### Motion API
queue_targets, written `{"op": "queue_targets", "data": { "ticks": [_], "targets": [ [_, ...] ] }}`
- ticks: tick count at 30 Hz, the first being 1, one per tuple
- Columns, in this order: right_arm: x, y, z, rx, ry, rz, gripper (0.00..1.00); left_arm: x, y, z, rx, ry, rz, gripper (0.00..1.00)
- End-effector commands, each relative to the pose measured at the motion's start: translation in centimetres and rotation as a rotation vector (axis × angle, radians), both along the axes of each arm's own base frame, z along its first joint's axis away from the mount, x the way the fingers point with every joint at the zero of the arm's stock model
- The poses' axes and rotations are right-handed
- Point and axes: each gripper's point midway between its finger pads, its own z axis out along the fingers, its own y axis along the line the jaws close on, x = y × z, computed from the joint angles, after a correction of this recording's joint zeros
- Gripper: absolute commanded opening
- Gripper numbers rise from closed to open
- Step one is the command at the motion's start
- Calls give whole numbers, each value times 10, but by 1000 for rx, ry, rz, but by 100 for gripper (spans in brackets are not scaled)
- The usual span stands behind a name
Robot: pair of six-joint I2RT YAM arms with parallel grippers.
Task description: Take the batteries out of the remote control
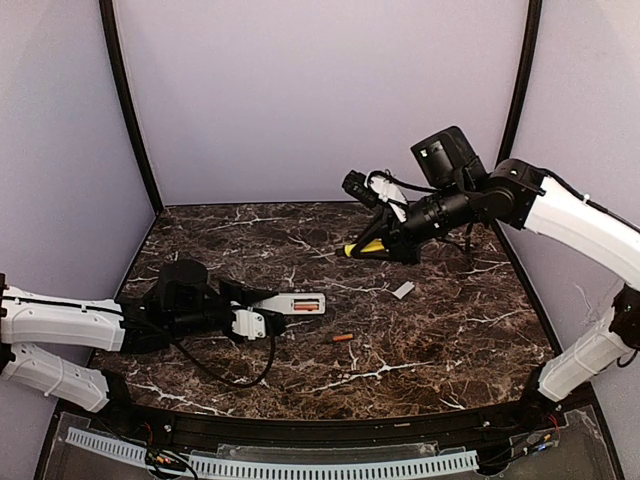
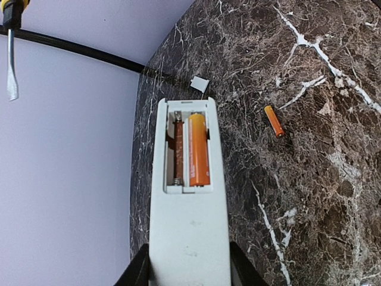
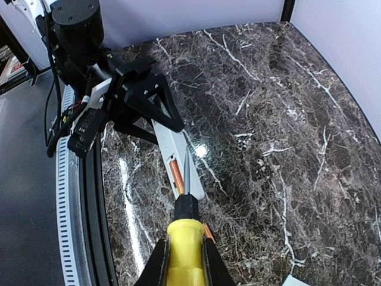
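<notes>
Top external: left hand point(image 1: 268, 316) low, pinching the remote control point(image 1: 305, 303); right hand point(image 1: 386, 243) raised, clamped on the screwdriver point(image 1: 363, 248).

Overhead and wrist views share the remote control point(image 1: 292, 303).

No readable text on remote control point(image 2: 189, 238), battery point(image 2: 199, 149) or screwdriver point(image 3: 186, 247), no labels, brands or numbers legible
</notes>
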Motion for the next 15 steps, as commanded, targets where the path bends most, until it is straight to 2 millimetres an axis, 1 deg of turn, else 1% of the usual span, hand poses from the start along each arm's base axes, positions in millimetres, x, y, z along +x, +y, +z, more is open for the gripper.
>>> {"op": "queue_targets", "data": {
  "ticks": [1, 6, 8, 10, 12, 15],
  "targets": [
    [-21, 2, -11, -69, 44, 97, 0, 0, 4, 12, 0, -120, -28, 0],
    [-31, 8, -15, -127, 47, 139, 0, 9, 10, 15, 41, -177, 15, 0],
    [-31, 12, -17, -150, 36, 141, 0, 12, 12, 17, 39, -191, 32, 0],
    [-27, 14, -20, -182, 11, 120, 0, 14, 13, 18, 33, -188, 52, 0],
    [-23, 15, -21, -206, -8, 100, 0, 19, 14, 24, 3, -192, 82, 0],
    [-22, 19, -22, -221, -17, 98, 0, 29, 18, 31, -27, -191, 156, 0]
  ]
}}
